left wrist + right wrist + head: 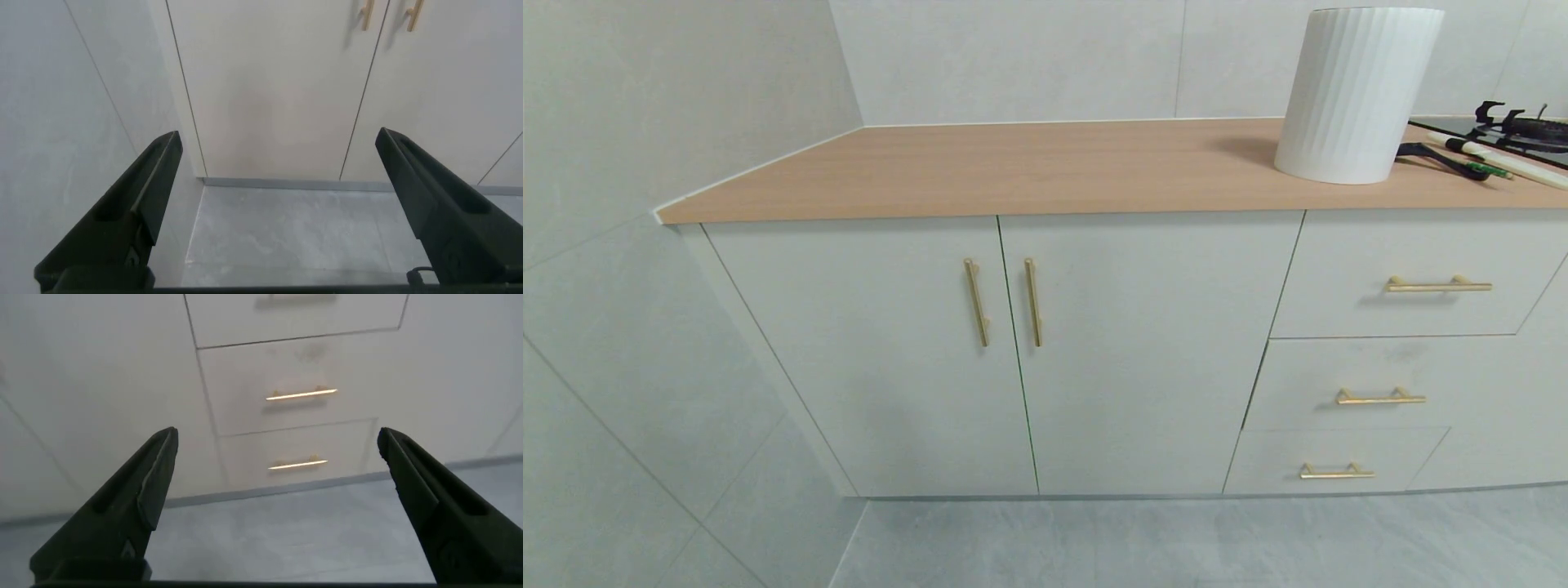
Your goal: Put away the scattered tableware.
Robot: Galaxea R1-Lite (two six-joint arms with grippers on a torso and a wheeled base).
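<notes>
Tableware lies at the far right end of the countertop, near its front edge. It sits in the gap between a white ribbed container and a hob with a black pan support. Three pieces can be made out: a black-handled utensil whose end touches or passes behind the container's base, a long white stick-shaped piece running along the hob's front edge, and a thin green-tipped piece between the two. The exact type of each piece cannot be told. The ribbed container stands upright on the countertop, toward its right end. Below the countertop, two cabinet doors meet at the centre, each with a vertical gold handle. To their right is a stack of three drawers, each with a horizontal gold handle. All doors and drawers are closed. The left gripper is held low, facing the bottom of the left cabinet door and the floor next to the wall, with its claw spread wide and gripping nothing. The right gripper is also held low, facing the two lower drawers, with its claw likewise spread wide and gripping nothing.
</notes>
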